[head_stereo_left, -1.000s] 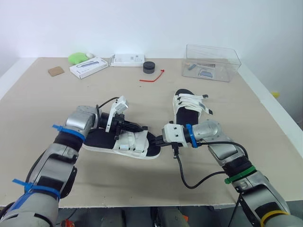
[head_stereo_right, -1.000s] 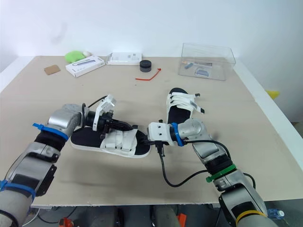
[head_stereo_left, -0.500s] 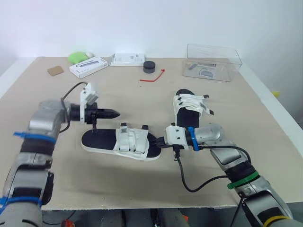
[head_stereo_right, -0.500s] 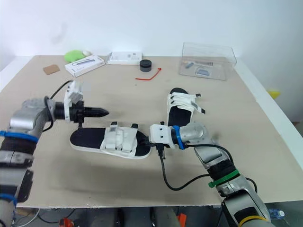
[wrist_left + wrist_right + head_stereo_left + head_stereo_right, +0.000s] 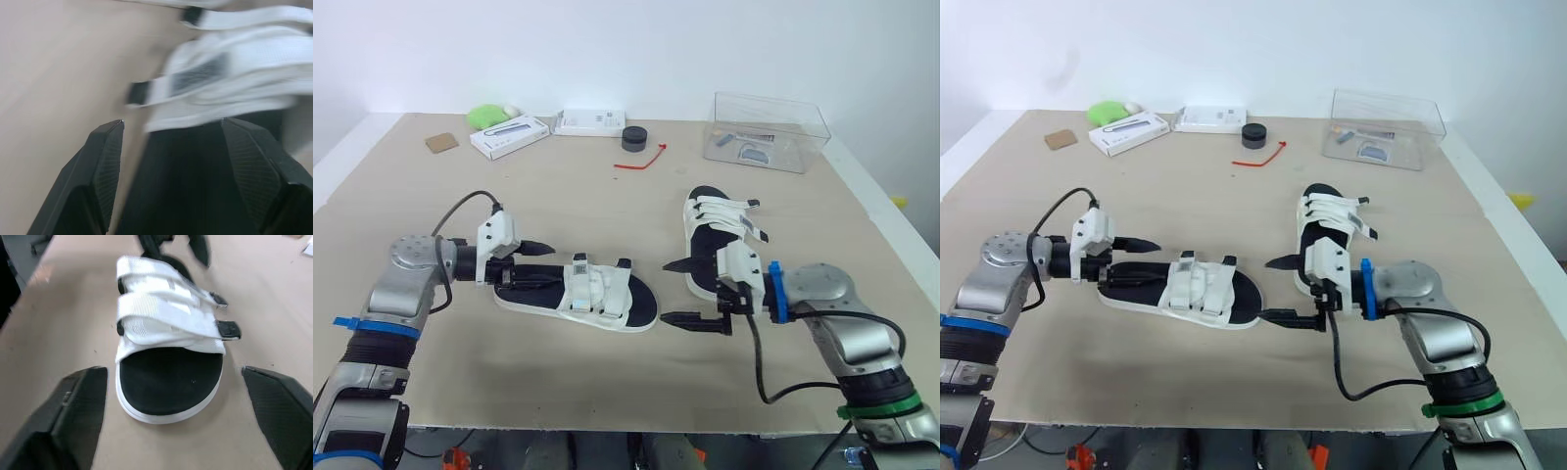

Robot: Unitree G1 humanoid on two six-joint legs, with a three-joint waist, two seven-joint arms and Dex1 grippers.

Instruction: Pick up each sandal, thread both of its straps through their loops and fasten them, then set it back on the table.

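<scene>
- A near sandal (image 5: 582, 294) is seen lying flat on the tabletop (image 5: 431, 211), crosswise between the two tools; two white straps (image 5: 166, 313) are laid across its black footbed.
- The left tool (image 5: 554, 264) is held at the sandal's heel end with its fingers (image 5: 105, 161) spread apart; the footbed is seen between them, but whether it is touched cannot be told.
- The right tool (image 5: 666, 292) is held just off the toe end, fingers (image 5: 78, 401) wide apart and nothing gripped.
- A second sandal (image 5: 715, 230) is set on the tabletop just behind the right tool, its straps across it.
- Along the far edge are placed a clear box (image 5: 769, 132), a red tie (image 5: 641, 162), a black puck (image 5: 633, 138) and two white boxes (image 5: 509, 134).
</scene>
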